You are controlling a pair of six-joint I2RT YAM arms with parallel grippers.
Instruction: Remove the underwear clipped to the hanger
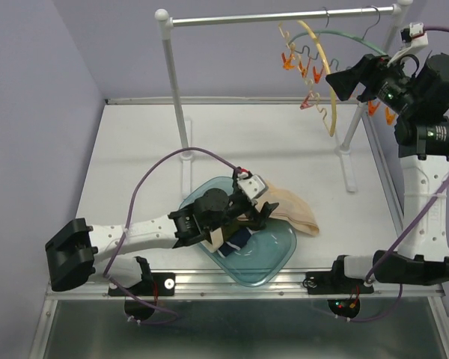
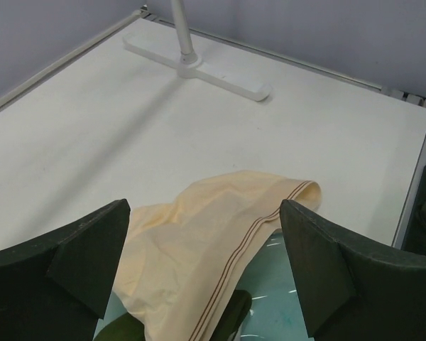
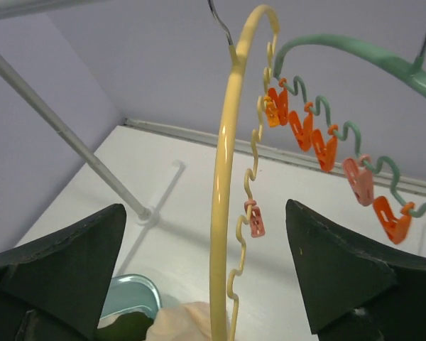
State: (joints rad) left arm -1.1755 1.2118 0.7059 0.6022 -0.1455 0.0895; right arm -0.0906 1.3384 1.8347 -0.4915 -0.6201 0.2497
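On your left, the left gripper (image 1: pixel 256 203) hovered over the translucent teal plastic basin (image 1: pixel 278 258), jaws spread wide and holding nothing; in the left wrist view its dark matte fingers (image 2: pixel 78 249) framed the large pale beige underwear (image 2: pixel 199 241) without touching it; that soft, creased cloth, edged with a thin brown-striped band, lay draped over the basin's far rim and partly on the smooth white table (image 1: pixel 135 164); at its lower edge, inside the basin, showed a fold of the dark olive underwear (image 2: pixel 231 312); the navy underwear with white trim (image 1: pixel 236 241) lay in the basin too, nearer the front wall; further right stood the white tube rail (image 1: pixel 277 16); from it hung the slim yellow plastic hanger (image 3: pixel 224 177) with its wavy lower bar, and the green plastic hanger (image 3: pixel 341 53) of the same shape; glossy orange clips (image 3: pixel 302 131) sat along the green one, and one pink clip (image 3: pixel 255 219) on the yellow; at your far right, the right gripper (image 3: pixel 202 234) was raised beside the hangers, jaws wide apart, gripping nothing.
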